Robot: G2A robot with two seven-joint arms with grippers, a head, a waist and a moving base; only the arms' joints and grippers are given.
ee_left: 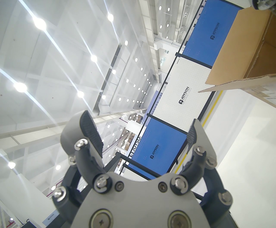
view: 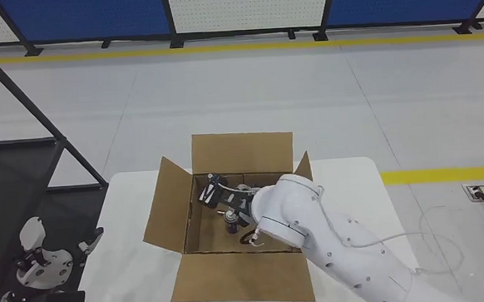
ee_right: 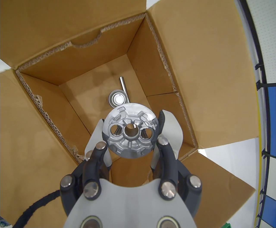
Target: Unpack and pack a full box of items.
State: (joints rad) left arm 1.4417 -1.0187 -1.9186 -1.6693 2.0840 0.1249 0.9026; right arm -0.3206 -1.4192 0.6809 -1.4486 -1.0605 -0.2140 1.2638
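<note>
The right gripper [ee_right: 131, 127] is clasping a ribbed metal disc [ee_right: 130, 133] by its rim, hanging it inside the open cardboard box [ee_right: 151, 64] above an upright can [ee_right: 117, 99] and rod [ee_right: 124, 87] on the floor, probably to clear the walls, while the left gripper [ee_left: 142, 133] is waiting spread and empty outside the box.

White arm [view: 347, 240]; grey-plated hand [ee_right: 131, 129], black linkages [ee_right: 167, 159], silver screws [ee_right: 168, 189], black cable [ee_right: 36, 205]

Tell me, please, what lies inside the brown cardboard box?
An upright can and a shiny steel rod on its floor; the gripped grey metal disc hides floor beneath.
</note>
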